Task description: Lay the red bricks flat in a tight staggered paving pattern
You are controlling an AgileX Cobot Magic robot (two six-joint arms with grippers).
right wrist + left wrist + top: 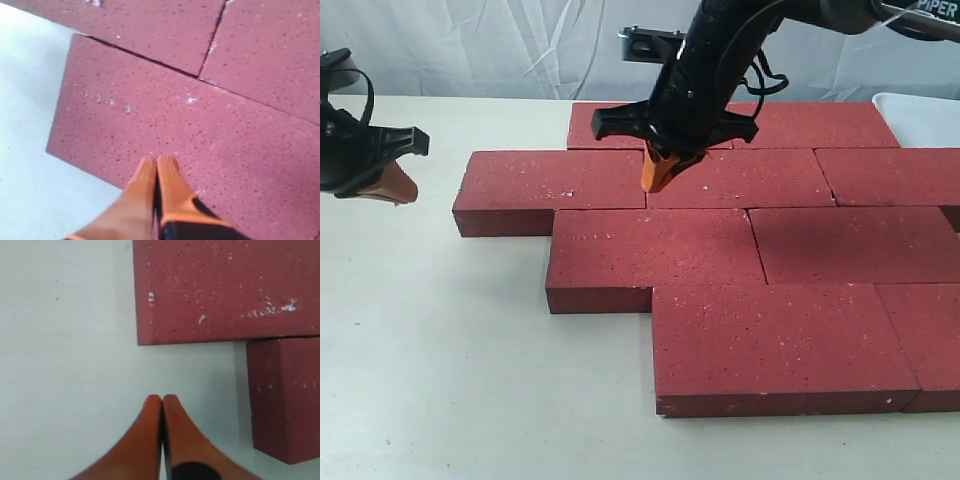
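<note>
The red bricks [740,270] are laid flat on the white table [440,380] in closely set, staggered rows. Their long axes are set left to right across the exterior view. The right gripper [656,178] is poised over the second row from the back, pinched together with nothing held. The left gripper [398,190], likewise clenched and empty, is seen over bare table left of the pattern.

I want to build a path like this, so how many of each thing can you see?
Red bricks: 9
Pairs of orange fingers: 2, the left fingers and the right fingers
White tray: 1, only its corner shows
Total: 12
</note>
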